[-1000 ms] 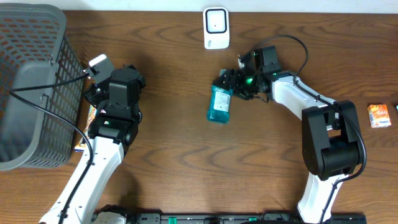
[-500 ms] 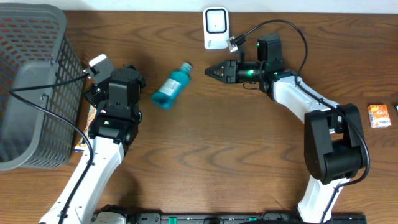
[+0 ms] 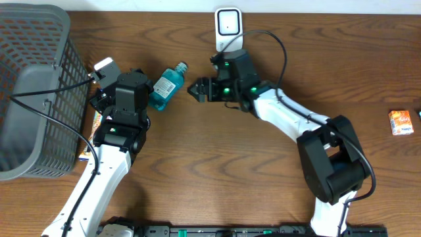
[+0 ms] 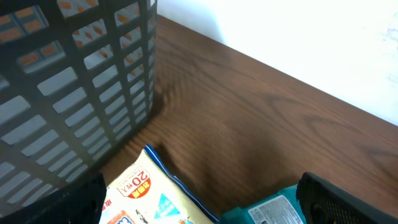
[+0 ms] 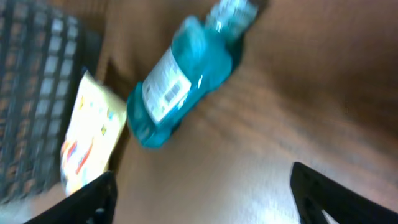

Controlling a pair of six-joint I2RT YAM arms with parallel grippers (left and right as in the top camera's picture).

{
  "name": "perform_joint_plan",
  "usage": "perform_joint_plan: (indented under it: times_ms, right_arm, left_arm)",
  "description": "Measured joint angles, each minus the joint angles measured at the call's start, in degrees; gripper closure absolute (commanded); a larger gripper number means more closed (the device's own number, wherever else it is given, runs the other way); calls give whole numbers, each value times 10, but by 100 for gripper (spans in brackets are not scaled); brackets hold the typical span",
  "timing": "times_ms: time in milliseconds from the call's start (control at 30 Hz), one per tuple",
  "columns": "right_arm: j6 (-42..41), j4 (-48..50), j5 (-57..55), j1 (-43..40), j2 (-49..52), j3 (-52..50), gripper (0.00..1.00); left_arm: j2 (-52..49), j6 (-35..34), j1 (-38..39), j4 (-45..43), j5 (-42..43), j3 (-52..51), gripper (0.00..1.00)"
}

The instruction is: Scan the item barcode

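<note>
My right claw (image 3: 195, 89) is spread open, grasping nothing; the teal mouthwash bottle (image 3: 164, 85) lies on its side just ahead, unheld; the white scanner (image 3: 229, 29) stands behind my claw; lifting and scanning seemingly remain.

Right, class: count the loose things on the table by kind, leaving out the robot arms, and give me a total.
basket: 1
bottle: 1
scanner: 1
packet: 1
orange box: 1
Total: 5
</note>
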State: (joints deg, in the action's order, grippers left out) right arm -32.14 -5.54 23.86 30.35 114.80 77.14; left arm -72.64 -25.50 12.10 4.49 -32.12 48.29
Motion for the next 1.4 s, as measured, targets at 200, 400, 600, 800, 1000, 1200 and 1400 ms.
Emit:
perform_joint_plan:
  times_ms: [200, 400, 600, 800, 1000, 1200, 1400]
  right_arm:
    - [-60, 24, -137, 5, 0, 30, 26]
    - [-139, 129, -177, 2, 21, 32, 26]
    - [-210, 217, -150, 3, 105, 37, 25]
    - [-253, 264, -124, 4, 182, 48, 24]
    - [-284, 264, -85, 5, 226, 111, 20]
    - [-228, 86, -63, 12, 247, 223, 6]
    - [-136, -321, -127, 14, 242, 376, 1]
  left_arm:
    - [0, 0, 0, 0, 0, 0, 2]
    - [0, 0, 0, 0, 0, 0, 2]
    - [0, 0, 0, 0, 0, 0, 2]
    - [0, 0, 0, 0, 0, 0, 2]
    - [0, 0, 0, 0, 0, 0, 2]
    - [0, 0, 0, 0, 0, 0, 2]
    - [0, 0, 0, 0, 0, 0, 2]
